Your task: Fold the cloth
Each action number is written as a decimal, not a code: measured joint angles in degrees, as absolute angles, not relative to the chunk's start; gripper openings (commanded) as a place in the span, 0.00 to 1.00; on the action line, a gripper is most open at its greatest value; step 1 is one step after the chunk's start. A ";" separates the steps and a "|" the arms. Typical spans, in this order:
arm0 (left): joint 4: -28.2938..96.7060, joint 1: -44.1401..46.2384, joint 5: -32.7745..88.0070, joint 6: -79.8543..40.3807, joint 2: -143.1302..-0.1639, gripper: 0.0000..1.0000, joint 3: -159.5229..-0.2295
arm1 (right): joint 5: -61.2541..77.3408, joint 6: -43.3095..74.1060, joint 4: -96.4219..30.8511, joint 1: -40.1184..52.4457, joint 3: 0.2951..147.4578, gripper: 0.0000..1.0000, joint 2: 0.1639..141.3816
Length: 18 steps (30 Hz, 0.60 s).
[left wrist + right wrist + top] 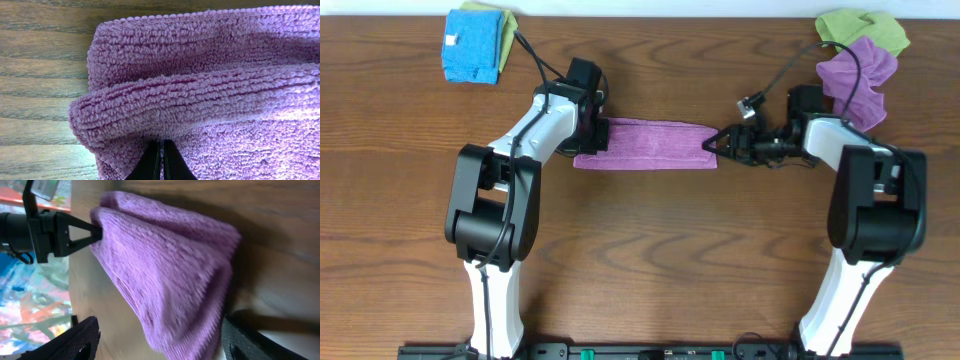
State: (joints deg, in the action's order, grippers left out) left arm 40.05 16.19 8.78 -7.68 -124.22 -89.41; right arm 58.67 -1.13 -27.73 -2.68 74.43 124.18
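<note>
— Cloth [645, 145], purple: location?
— Lying on the counter [640, 250], folded into a long strip, stretched between the two arms near the middle.
— Left fingers [150, 167]?
— Closed on the strip's left end. The wrist view shows the tips pressed together beneath a rolled edge.
— Right fingers [75, 340]?
— Spread wide, one on either side of the right end, which bunches up between them. Not clamped.
— Other items?
— Blue rag [472, 46] at the far left corner. Green rag [865, 28] and crumpled purple rag [860, 72] at the far right, both well apart from the cloth.
</note>
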 measured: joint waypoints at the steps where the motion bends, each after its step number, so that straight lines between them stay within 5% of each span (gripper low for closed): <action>1: 40.03 16.19 8.80 -7.68 -124.22 0.06 -89.41 | 59.00 -0.62 -26.85 -2.15 74.43 0.75 124.44; 3: 40.05 16.19 8.80 -7.68 -124.22 0.06 -89.41 | 59.07 0.23 -25.78 -0.95 74.48 0.67 124.79; 10: 40.18 16.19 8.80 -7.68 -124.22 0.06 -89.41 | 55.59 4.12 -24.38 0.60 74.46 0.04 126.26; 18: 40.66 16.19 8.97 -7.68 -124.25 0.06 -89.52 | 54.52 7.20 -25.71 0.56 76.03 0.02 126.80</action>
